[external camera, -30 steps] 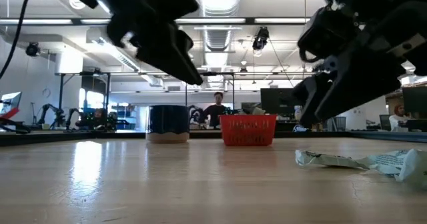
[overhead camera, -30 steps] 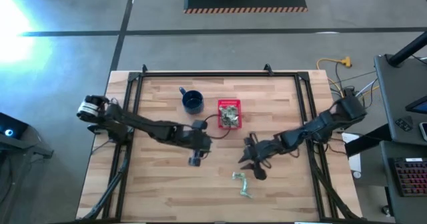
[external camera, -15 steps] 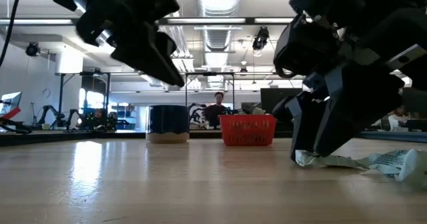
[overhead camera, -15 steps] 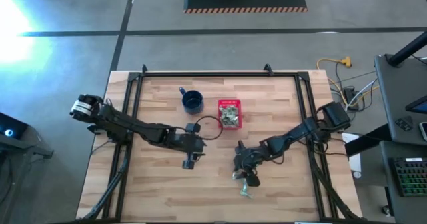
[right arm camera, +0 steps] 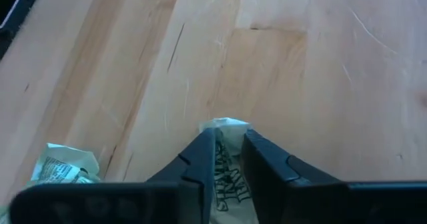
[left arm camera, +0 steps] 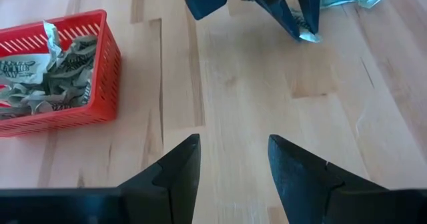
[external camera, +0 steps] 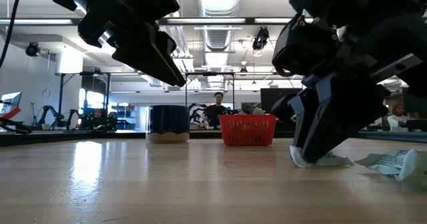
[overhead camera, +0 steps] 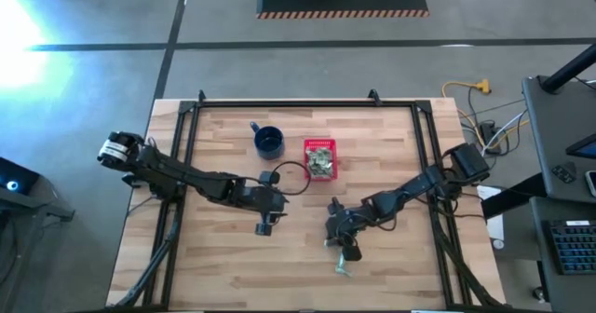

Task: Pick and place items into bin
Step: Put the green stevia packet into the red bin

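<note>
1. High view first: the red bin (overhead camera: 319, 158) sits just past the centre of the wooden worktop (overhead camera: 214, 266), at about 12 o'clock, already heaped with pale wrappers. The dark blue mug (overhead camera: 269, 142) is right beside it at its 9 o'clock. The right gripper (overhead camera: 346, 247) is down at roughly 5 o'clock from the bin, on a wrapper (overhead camera: 333, 245), with one more loose wrapper (overhead camera: 344, 267) just beyond it. The left gripper (overhead camera: 264, 228) hangs at about 7 o'clock from the bin, holding nothing.

2. Low view: the right arm's fingers reach the worktop right at the crinkled wrapper's edge. The bin's perforated plastic sides show up well from here.

3. Left wrist view: left gripper is partly open over bare wood planks. The bin (left arm camera: 53, 111) is near, stuffed with wrinkly green-and-white printed pieces.

4. Right wrist view: fingers (right arm camera: 200, 159) nearly pressed together, pinching the thin printed wrapper (right arm camera: 225, 151), which looks like light, papery foil. Another crumpled piece (right arm camera: 65, 165) lies nearby.

5. My take on doing this step well: the stuff is flimsy and slippery, so get a firm pinch on a fold, lift straight up, and release low over the bin so it doesn't flutter off the heap.
</note>
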Robot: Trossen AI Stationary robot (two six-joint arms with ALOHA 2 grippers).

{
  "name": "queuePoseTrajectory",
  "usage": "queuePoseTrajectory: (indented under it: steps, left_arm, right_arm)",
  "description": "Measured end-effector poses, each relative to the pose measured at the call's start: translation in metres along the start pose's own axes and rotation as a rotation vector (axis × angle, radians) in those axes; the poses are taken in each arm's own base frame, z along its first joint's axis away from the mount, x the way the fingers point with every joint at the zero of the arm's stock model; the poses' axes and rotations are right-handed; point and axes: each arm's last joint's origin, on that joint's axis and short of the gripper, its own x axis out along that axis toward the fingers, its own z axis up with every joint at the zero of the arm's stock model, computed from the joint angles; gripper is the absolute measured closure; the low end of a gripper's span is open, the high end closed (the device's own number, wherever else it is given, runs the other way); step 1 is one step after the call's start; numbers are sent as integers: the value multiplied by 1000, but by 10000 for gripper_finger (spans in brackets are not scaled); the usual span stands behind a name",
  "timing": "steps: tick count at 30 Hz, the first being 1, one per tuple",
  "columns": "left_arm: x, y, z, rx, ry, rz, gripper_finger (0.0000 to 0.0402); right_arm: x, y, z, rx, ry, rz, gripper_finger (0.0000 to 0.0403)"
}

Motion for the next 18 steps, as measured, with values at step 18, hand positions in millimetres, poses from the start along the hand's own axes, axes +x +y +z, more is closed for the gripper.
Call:
queuePoseTrajectory:
  steps: [18]
  left_arm:
    - [0, 0, 0, 3, 0, 0, 242]
  right_arm:
    - [-28, 1, 28, -256, -112, -384, 376]
